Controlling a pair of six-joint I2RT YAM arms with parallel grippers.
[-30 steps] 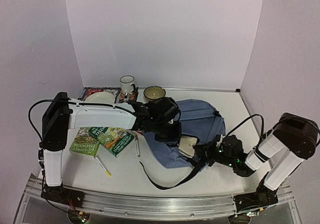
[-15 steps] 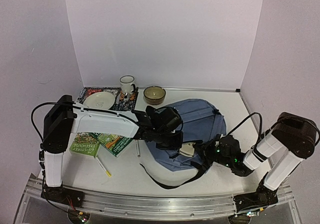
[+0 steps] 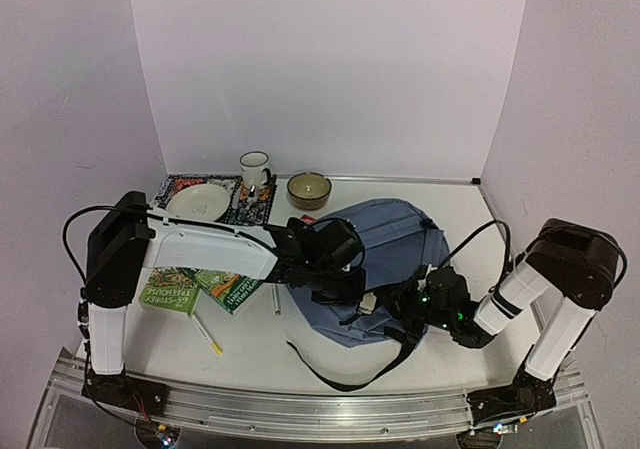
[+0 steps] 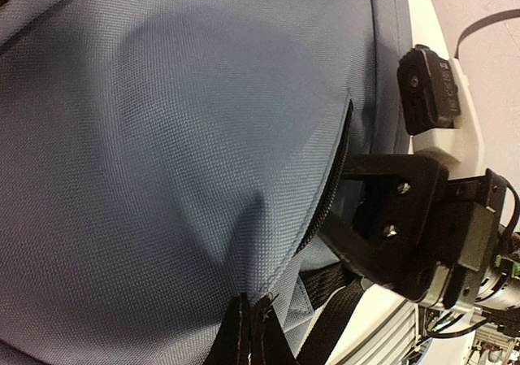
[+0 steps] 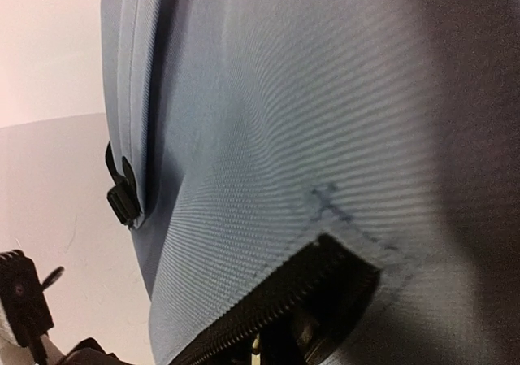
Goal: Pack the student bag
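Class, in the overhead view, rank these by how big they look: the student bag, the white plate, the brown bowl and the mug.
1. student bag, by far the largest
2. white plate
3. brown bowl
4. mug

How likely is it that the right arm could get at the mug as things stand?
Probably no. The mug stands at the back left; the bag and the left arm lie between it and the right claw, which is shut, low at the bag's near edge.

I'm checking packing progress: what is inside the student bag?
The student bag shows a pale object in its zipper gap; fabric hides any other contents. Books and a pen lie outside it.
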